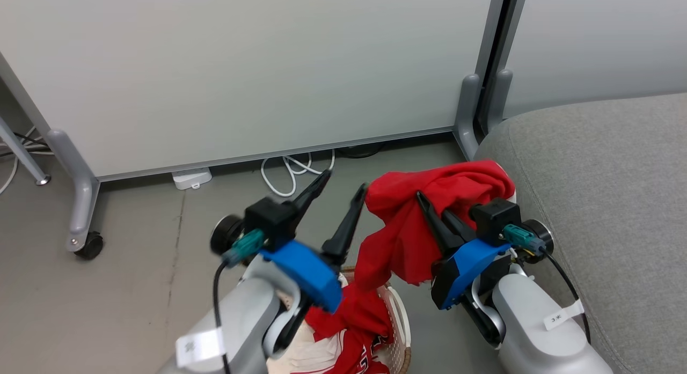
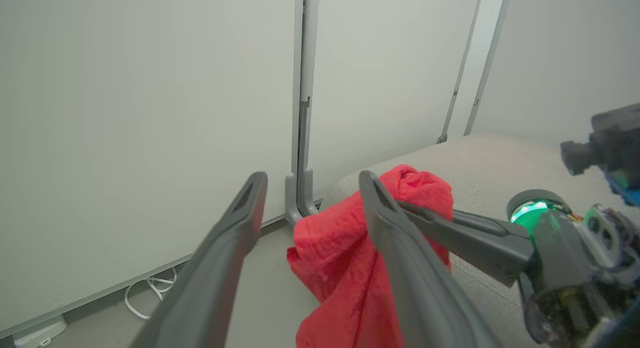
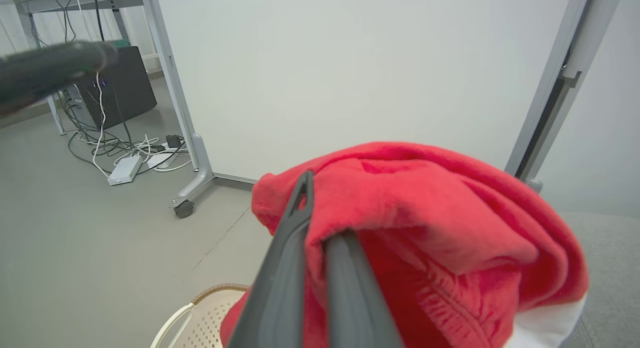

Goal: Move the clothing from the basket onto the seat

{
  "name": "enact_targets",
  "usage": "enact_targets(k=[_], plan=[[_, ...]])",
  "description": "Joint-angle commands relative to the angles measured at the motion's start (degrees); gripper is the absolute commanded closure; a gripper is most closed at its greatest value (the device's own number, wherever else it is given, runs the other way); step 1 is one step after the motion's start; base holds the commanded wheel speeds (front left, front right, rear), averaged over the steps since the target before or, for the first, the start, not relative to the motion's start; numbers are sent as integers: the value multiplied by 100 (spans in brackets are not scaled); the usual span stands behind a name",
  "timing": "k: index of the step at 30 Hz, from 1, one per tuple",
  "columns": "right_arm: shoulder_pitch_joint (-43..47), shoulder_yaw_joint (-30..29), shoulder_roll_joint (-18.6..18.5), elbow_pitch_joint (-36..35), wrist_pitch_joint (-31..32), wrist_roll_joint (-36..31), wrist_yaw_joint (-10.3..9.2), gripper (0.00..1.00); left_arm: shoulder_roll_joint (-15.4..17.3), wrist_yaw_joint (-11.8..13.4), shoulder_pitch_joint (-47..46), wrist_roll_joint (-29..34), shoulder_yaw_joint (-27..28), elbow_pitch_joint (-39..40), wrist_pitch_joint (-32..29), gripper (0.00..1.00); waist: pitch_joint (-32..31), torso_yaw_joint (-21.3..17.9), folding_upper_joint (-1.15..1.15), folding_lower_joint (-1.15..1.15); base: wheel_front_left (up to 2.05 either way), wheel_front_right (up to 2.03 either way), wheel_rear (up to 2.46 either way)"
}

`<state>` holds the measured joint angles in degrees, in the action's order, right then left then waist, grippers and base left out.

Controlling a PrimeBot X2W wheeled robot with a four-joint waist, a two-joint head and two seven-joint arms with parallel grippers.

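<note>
The right gripper is clenched on a soft red fabric garment draped over its fingers, beside the rounded edge of the large grey woven sofa to its right. The left gripper, spread and empty, is just left of the cloth. Below both, the cream perforated plastic basket holds another red, white-trimmed garment.
</note>
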<state>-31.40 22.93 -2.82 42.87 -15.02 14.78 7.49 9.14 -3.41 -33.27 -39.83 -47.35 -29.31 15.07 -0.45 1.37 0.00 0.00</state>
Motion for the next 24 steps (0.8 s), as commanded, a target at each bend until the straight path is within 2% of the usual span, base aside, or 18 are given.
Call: enact_targets(k=[1, 12, 24], plan=[[75, -34, -13, -69, -22, -56, 1, 100, 76, -32, 257, 172, 199, 107, 15, 0, 4, -7, 0, 0, 0, 0, 0], [226, -137, -13, -248, -21, -166, 1, 100, 283, -220, 1709, 1265, 1594, 597, 15, 0, 26, -75, 0, 0, 0, 0, 0], [258, -244, -13, -290, -21, -154, 1, 100, 21, -383, 2260, 1814, 2309, 743, 15, 0, 40, -101, 0, 0, 0, 0, 0]])
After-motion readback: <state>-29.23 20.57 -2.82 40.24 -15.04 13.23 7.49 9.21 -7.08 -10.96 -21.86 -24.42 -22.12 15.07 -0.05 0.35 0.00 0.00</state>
